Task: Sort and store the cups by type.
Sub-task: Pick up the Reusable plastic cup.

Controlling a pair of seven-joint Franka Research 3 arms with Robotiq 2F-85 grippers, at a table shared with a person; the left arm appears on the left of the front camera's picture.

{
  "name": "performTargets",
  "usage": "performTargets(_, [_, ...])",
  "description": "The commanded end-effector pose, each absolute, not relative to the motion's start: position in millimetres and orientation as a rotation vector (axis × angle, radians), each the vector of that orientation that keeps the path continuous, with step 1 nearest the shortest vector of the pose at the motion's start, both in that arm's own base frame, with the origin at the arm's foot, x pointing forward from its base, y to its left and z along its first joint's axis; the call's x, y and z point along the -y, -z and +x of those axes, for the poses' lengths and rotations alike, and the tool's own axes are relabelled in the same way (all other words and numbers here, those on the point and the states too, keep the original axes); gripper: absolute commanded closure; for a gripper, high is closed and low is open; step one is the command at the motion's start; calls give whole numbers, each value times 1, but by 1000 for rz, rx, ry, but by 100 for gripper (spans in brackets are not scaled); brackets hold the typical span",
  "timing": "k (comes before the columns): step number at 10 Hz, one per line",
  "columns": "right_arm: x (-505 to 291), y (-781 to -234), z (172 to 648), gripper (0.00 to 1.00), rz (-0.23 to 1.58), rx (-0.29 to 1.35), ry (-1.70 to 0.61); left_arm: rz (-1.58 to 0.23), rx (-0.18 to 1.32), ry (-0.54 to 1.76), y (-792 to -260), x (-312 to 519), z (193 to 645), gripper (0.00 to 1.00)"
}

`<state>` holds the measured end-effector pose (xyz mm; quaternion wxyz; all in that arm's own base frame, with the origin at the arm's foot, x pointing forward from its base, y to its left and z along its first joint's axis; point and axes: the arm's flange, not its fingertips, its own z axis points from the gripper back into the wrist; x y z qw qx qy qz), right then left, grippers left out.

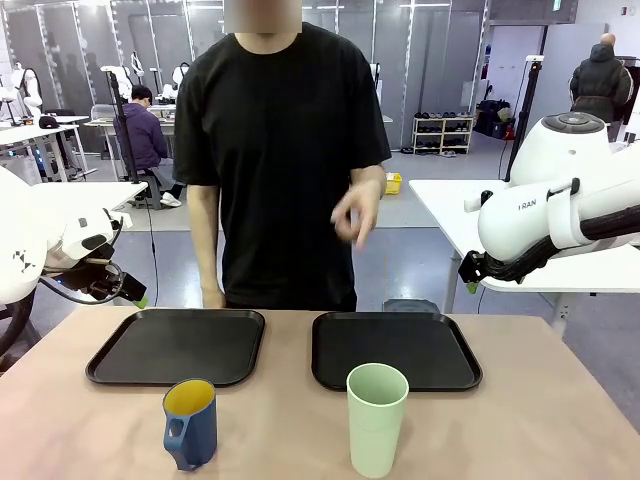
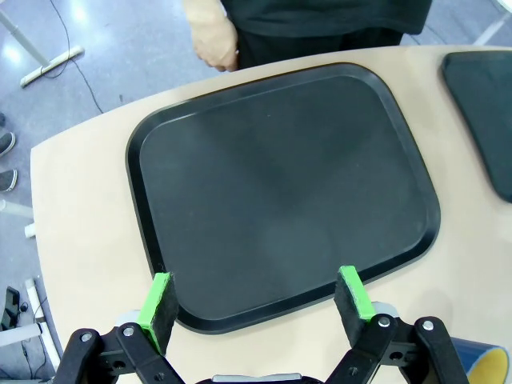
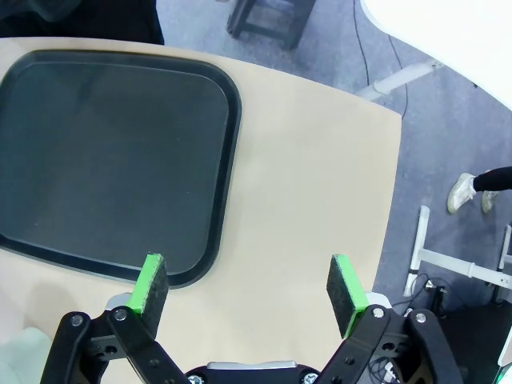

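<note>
Blue mug [image 1: 190, 424]: upright on the table [image 1: 540, 400], near edge on my side, left of centre. The yellow inside shows and the handle is on its left as the front camera sees it.

Mint tumbler [image 1: 377, 419]: upright at the same near edge, right of centre, well apart from the mug.

Both stand on bare tabletop. The left tray [image 1: 178, 346] is just behind the mug and the right tray [image 1: 395, 349] just behind the tumbler. The trays lie side by side with a gap between them.

My left gripper [image 2: 256, 292]: jaws wide apart, gripping nothing, hanging above the near edge of the left tray. A sliver of the mug shows in the bottom right corner of my left wrist cam.

My right gripper [image 3: 248, 280]: jaws wide apart, gripping nothing. One pad is over the right tray's outer corner, the other over bare table.

Person [image 1: 285, 160]: black T-shirt, standing at the far side behind the trays. One hand [image 1: 356, 212] is held at waist height and blurred. The other [image 2: 214, 44] hangs at the far edge by the left tray.
</note>
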<state>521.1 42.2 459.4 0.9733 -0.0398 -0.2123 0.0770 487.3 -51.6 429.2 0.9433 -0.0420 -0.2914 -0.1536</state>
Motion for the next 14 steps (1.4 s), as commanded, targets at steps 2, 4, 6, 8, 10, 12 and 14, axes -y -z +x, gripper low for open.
performTargets(2, [-42,-459,522,0,-81,428,-160,-83,600,314,-431,51,488,0])
performTargets(4, [-42,-459,522,0,-81,428,-160,-83,600,314,-431,51,488,0])
performTargets(6, [-42,-459,522,0,-81,428,-160,-83,600,314,-431,51,488,0])
performTargets(8, [-42,-459,522,0,-81,428,-160,-83,600,314,-431,51,488,0])
performTargets(10, [-47,-469,515,0,-94,448,-303,-83,600,314,-431,51,488,0])
performTargets(12, [-50,-488,503,0,-127,442,-589,-83,600,314,-431,51,488,0])
performTargets(14, [-51,-500,498,0,-60,383,-882,-83,600,314,-431,51,488,0])
